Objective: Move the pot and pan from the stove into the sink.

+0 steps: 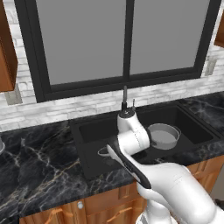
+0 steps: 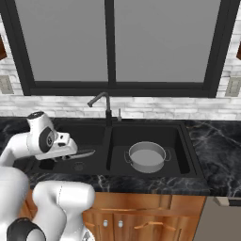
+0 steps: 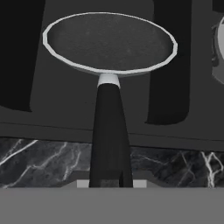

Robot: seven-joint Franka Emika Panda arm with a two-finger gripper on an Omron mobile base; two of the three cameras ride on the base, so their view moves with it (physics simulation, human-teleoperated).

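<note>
Pincer: my gripper (image 3: pixel 109 181) is clamped narrowly on the end of the pan's black stick handle, the handle running away from me between the jaws.
Pan: the pan (image 3: pixel 109 41) hangs tilted out ahead of my hand, over the left basin; in the right base view its thin edge (image 2: pixel 77 154) juts from my wrist above the basin floor, not resting on it as far as I can judge.
Sink: the black sink (image 2: pixel 109 141) lies directly below, its near rim and the marble counter (image 3: pixel 175 166) passing under the handle.
Pot: the pot (image 2: pixel 147 156) already sits upright in the right basin, well apart from the pan.
Faucet: the grey faucet (image 2: pixel 101 106) stands at the far edge, above the divider between the basins.
Step in hand: lowering the pan into the left basin, by my reading. I should level it, bring it straight down clear of the divider and near rim, and let go only once the base is on the floor, so it neither drops nor tips.
Hard to make out: my fingertips are cut off at the bottom of the hand view; in the left base view my own arm covers most of the pan; the gap under the pan I cannot gauge.
</note>
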